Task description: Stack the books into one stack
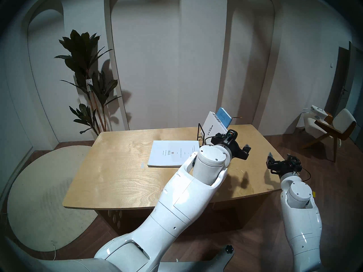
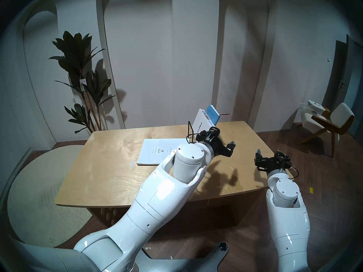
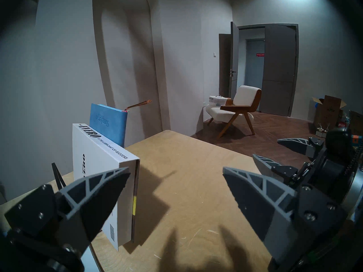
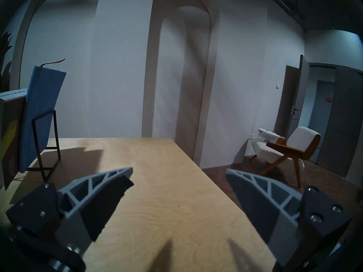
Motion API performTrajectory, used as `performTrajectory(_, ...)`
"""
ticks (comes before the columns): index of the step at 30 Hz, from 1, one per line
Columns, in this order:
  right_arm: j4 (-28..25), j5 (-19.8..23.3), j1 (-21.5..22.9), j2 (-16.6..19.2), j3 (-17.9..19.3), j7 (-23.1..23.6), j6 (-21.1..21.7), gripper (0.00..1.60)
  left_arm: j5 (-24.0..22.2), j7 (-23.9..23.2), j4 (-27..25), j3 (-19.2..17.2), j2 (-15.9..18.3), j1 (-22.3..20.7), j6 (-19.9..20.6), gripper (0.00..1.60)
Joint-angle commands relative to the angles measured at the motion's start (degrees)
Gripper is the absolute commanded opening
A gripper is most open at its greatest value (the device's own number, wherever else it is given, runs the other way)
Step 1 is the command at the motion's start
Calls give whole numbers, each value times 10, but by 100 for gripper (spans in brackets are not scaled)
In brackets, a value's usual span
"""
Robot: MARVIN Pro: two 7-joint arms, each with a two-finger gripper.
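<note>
Nearest the head camera, the white left arm (image 1: 176, 197) reaches across the wooden surface (image 1: 117, 177), its left gripper (image 1: 243, 150) hanging above the boards just beside the books in the stand, jaws spread wide and empty. Off the right edge, the right gripper (image 1: 273, 161) hovers level, jaws equally wide, holding nothing. A large thin white booklet (image 1: 170, 152) lies flat mid-surface, its near right corner hidden by the arm. To the right of it a black wire stand (image 1: 200, 132) holds the thick white book (image 1: 213, 124) lettered "EVERO" and the smaller blue notebook (image 1: 224, 116), both leaning, a ribbon trailing from the blue one.

From the second head eye the picture is nearly the same: booklet (image 2: 155, 153) flat, white book (image 2: 202, 120) and blue notebook (image 2: 213, 114) tilted together in the stand (image 2: 190, 132).

At the left wrist, the two grey fingers (image 3: 92, 203) stand far apart; the left one sits in front of the white book (image 3: 102, 163), though whether it touches is hard to tell. Blue notebook (image 3: 108, 124) rises behind. Bare surface (image 3: 186, 177) stretches ahead to its far edge, and the right gripper (image 3: 279, 155) shows at the right.

At the right wrist, open fingers (image 4: 98, 199) frame clear wood (image 4: 157, 187); the blue notebook (image 4: 41, 112) leans on the stand's frame (image 4: 45, 144) at far left, well apart.
</note>
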Motion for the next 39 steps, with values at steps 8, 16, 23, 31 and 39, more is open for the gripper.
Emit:
performTrajectory(8, -4, -2, 12, 4, 1, -4, -10, 160, 5, 122, 137, 8, -87, -102, 24, 160)
performTrajectory(16, -2, -3, 13, 4, 1, -5, -15, 160, 7, 195, 186, -2, -114, -125, 14, 160)
performTrajectory(23, -1, -4, 13, 4, 0, -6, -19, 160, -31, 264, 244, -26, -144, -151, 0, 160)
performTrajectory(31, 0, -4, 13, 4, 0, -6, -25, 160, -111, 252, 322, -38, -149, -168, -68, 160)
performTrajectory(39, 2, -5, 13, 4, 0, -4, -27, 160, -134, 248, 379, -40, -149, -190, -137, 160)
